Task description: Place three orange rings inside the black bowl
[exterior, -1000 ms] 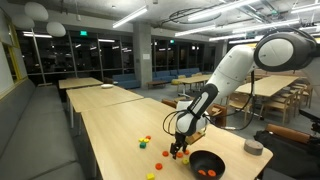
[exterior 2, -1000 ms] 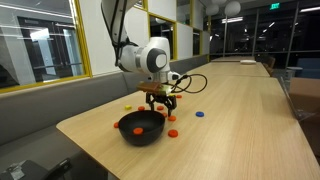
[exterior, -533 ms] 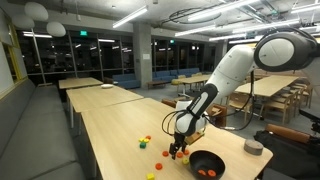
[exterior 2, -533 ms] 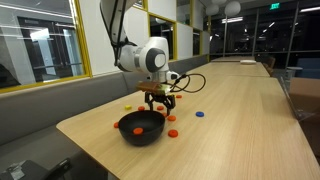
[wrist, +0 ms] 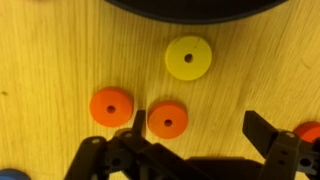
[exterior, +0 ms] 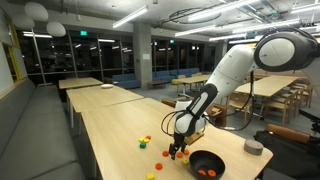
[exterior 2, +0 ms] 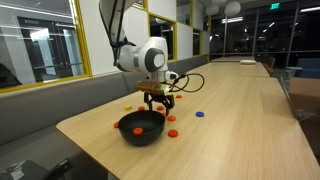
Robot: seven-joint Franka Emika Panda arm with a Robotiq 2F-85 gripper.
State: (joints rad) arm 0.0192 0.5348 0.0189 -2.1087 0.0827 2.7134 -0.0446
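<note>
The black bowl (exterior: pixel 207 165) sits on the wooden table and holds two orange rings (exterior: pixel 206 172); it also shows in the other exterior view (exterior 2: pixel 141 127), and its rim edges the top of the wrist view (wrist: pixel 190 8). My gripper (wrist: pixel 197 128) (exterior: pixel 178 152) (exterior 2: pixel 161 107) is open, low over the table just beside the bowl. In the wrist view one orange ring (wrist: pixel 167 119) lies by the left finger, another (wrist: pixel 111 105) further left, a third (wrist: pixel 310 132) at the right edge. A yellow ring (wrist: pixel 188 57) lies near the bowl.
More small coloured pieces lie on the table: yellow and orange ones (exterior: pixel 146 141), a blue piece (exterior 2: pixel 199 113), orange ones (exterior 2: pixel 172 132). A grey round container (exterior: pixel 254 147) stands on the same table. The table's edge is near the bowl.
</note>
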